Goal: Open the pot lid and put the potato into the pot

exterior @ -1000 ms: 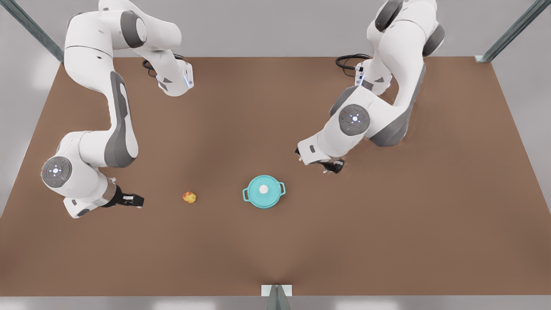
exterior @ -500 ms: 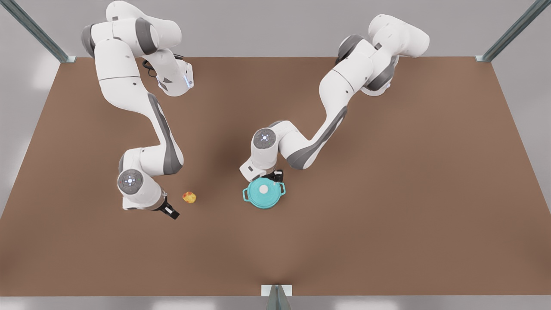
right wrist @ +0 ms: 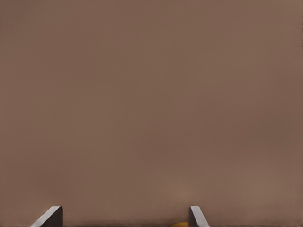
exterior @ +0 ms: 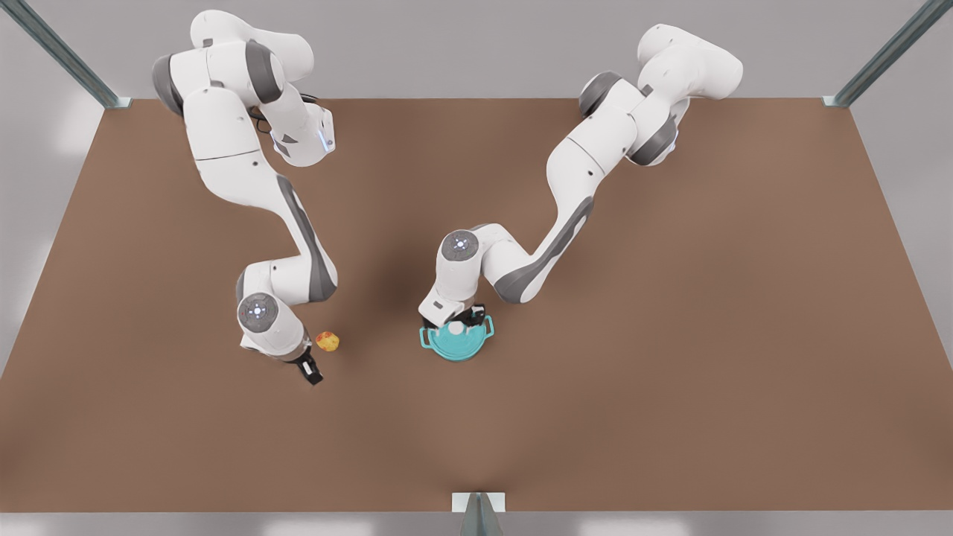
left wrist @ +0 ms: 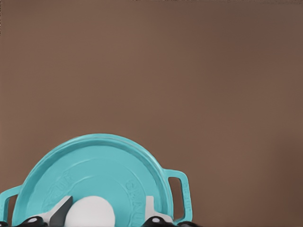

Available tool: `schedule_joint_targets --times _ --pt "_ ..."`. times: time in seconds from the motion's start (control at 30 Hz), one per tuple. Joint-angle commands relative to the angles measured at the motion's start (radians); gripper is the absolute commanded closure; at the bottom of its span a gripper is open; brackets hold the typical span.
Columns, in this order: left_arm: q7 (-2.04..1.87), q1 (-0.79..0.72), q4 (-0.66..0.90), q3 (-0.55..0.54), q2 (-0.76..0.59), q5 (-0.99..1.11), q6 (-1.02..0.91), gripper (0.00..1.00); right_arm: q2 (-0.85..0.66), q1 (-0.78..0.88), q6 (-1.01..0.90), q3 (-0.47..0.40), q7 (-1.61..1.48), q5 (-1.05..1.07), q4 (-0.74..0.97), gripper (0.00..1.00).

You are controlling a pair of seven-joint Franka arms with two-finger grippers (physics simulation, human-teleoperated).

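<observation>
Nothing is finished yet. Nearest me, on the brown counter [exterior: 670, 387], the right gripper [exterior: 310, 370] hangs at about seven o'clock of the potato [exterior: 327, 341], just beside it, fingers apart and empty. At the potato's three o'clock, well apart, the pot [exterior: 456, 344] sits with the pot lid [left wrist: 102, 175] on. The left gripper [left wrist: 102, 215] is down over it, fingers spread either side of the white knob [left wrist: 90, 210], not clamped. Lifting the lid, grasping the potato and dropping it in all remain.
</observation>
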Motion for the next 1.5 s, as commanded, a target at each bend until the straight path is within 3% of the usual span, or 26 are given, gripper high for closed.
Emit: schedule_joint_targets --times 0.0,0.03,0.1,0.2,0.37,0.47,0.5,0.53,0.63,0.77,0.8,0.83,0.87,0.93,1.07,1.13,1.37,1.47 --pt "-0.189 0.001 0.001 0.0 -0.001 0.009 0.012 0.6 -0.016 0.004 0.099 0.0 0.313 0.003 -0.033 0.0" --pt "-0.187 0.001 0.001 0.0 -0.004 0.009 0.004 0.72 -0.016 0.006 0.104 0.0 0.32 0.004 -0.042 0.0" --pt "-0.167 0.0 0.001 -0.003 -0.015 0.007 -0.043 0.79 -0.048 0.013 0.106 0.0 0.326 0.02 -0.056 0.0" --pt "-0.139 0.03 0.002 -0.008 -0.046 -0.008 -0.105 0.79 -0.059 0.038 0.106 -0.002 0.329 0.043 -0.091 0.0" --pt "0.313 0.448 0.001 0.001 -0.027 -0.043 -0.102 0.75 -0.067 0.078 0.155 -0.043 0.332 0.07 -0.154 0.0" --pt "0.456 0.491 0.001 0.021 0.034 -0.033 -0.066 0.74 -0.067 0.078 0.181 -0.045 0.332 0.069 -0.186 0.0" --pt "0.454 0.482 0.001 0.021 0.042 -0.016 -0.065 0.69 -0.068 0.078 0.181 -0.045 0.33 0.069 -0.2 0.0" --pt "0.457 0.48 0.001 0.021 0.042 -0.011 -0.063 0.0 -0.073 0.078 0.181 -0.046 0.33 0.067 -0.216 0.0" --pt "0.672 0.494 0.002 0.026 -0.029 -0.011 -0.177 0.0 -0.09 0.078 0.178 -0.046 0.327 0.066 -0.245 0.0" --pt "1.023 0.575 0.002 0.009 -0.325 -0.212 -0.74 0.0 -0.077 0.088 0.178 -0.048 0.327 0.067 -0.256 0.0" --pt "1.049 0.69 -0.106 0.011 -0.469 -0.356 -0.765 0.0 -0.068 0.09 0.178 -0.046 0.327 0.067 -0.256 0.0" --pt "1.048 0.71 -0.536 0.015 -0.735 -0.367 -0.421 0.0 -0.064 0.096 0.178 -0.048 0.327 0.067 -0.256 0.0" --pt "1.052 0.747 -0.687 0.028 -0.836 -0.378 -0.349 0.0 -0.062 0.099 0.178 -0.049 0.327 0.067 -0.256 0.0" --pt "1.052 0.753 -0.579 0.023 -0.833 -0.362 -0.399 0.0 -0.062 0.114 0.162 -0.051 0.332 0.07 -0.252 0.0" --pt "1.086 0.758 -0.575 0.032 -0.834 -0.365 -0.39 0.0 -0.056 0.121 0.141 -0.065 0.332 0.069 -0.243 0.0" --pt "1.125 0.758 -0.575 0.02 -0.842 -0.376 -0.487 0.0 -0.05 0.121 0.139 -0.065 0.33 0.069 -0.232 0.0" --pt "1.115 0.767 -0.59 0.011 -0.846 -0.373 -0.461 0.0 -0.031 0.127 0.141 -0.077 0.332 0.069 -0.219 0.0" --pt "1.114 0.767 -0.596 0.011 -0.848 -0.373 -0.461 0.0 -0.033 0.134 0.139 -0.088 0.335 0.069 -0.217 0.1"
